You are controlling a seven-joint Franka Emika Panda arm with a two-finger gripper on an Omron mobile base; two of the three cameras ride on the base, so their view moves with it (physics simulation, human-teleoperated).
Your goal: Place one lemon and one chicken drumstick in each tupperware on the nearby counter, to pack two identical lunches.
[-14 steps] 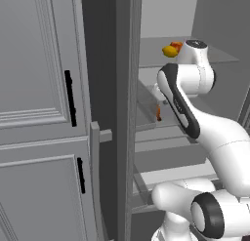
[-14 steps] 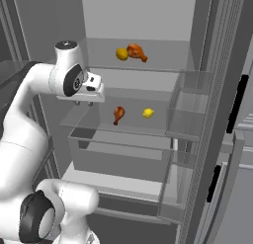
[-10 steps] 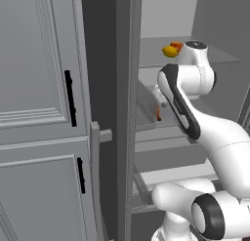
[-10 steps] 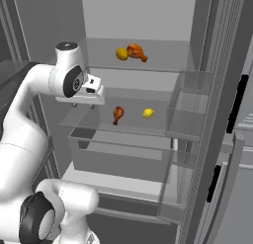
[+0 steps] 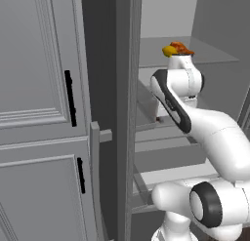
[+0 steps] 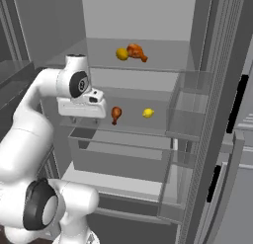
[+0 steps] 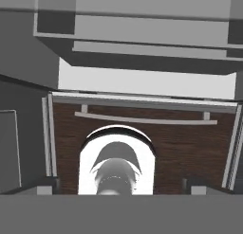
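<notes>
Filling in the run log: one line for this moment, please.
stage: reaching into fridge | claw: open, empty | middle shelf: drumstick, lemon | top shelf: lemon, drumstick

The arm [image 6: 34,124] is glossy white, built of fat rounded links that swell like tubes. Dark grey to black discs cap the joints, one large at the base [image 6: 42,211] and a smaller one near the wrist [image 6: 79,85]. A black band runs along the edge of one upper link [image 5: 171,101]. The hand [image 6: 81,107] is a boxy white block with small dark marks on its face.
</notes>
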